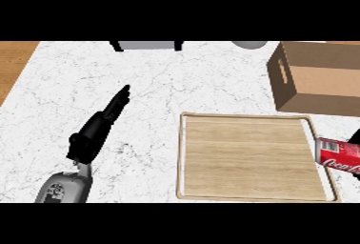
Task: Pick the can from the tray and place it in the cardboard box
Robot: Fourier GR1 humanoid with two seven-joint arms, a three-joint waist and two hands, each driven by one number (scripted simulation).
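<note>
A red cola can (339, 155) lies on its side over the right rim of the wooden tray (246, 157), at the view's right edge. Only black finger parts of my right hand (354, 138) show, above and below the can, curled round it; the remainder of the hand is out of view. The cardboard box (316, 78) stands open-topped at the back right, just behind the tray. My left hand (98, 126) rests on the counter left of the tray, fingers straight and pointing away from me, holding nothing.
The white marble counter (141, 86) ends at the left, where wooden floor (14, 62) shows. A grey object with black legs (147, 45) and a pale round object (249, 44) sit at the counter's back edge.
</note>
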